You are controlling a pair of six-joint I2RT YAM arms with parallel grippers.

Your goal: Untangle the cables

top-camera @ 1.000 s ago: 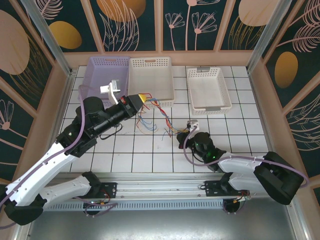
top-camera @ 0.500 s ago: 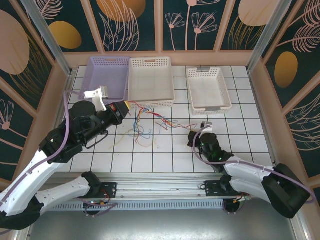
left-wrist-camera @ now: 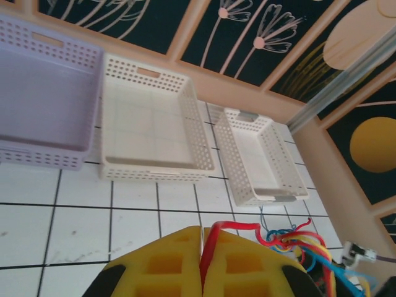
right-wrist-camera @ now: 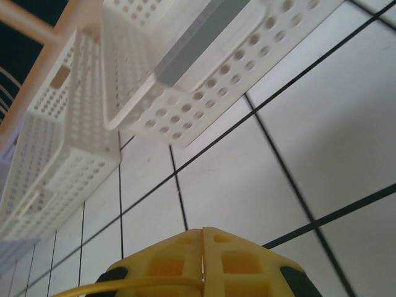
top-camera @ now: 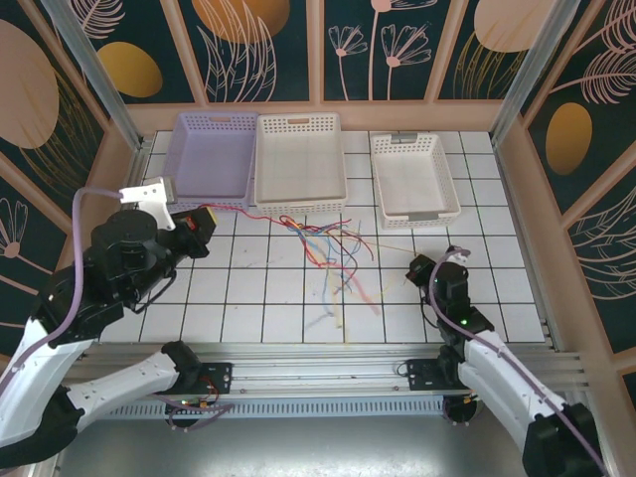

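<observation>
Top external view: cables [top-camera: 333, 253] fan across mid-surface between the hands. The left hand [top-camera: 204, 221] clamps a red cable [left-wrist-camera: 212, 238], the right hand [top-camera: 425, 268] a yellow cable [right-wrist-camera: 142, 283]; best draw them apart slowly, grips firm.

Three baskets [top-camera: 298, 121] (one lilac), two arms [top-camera: 109, 288]

The tiled table [top-camera: 268, 310] bears a lilac basket [top-camera: 213, 159], wide white basket [top-camera: 301, 157], narrow white basket [top-camera: 413, 179], cables [top-camera: 335, 260].

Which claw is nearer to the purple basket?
Left. The left claw is by the near wall of the purple basket; the right claw is far to its right, in front of the small white basket.
</observation>
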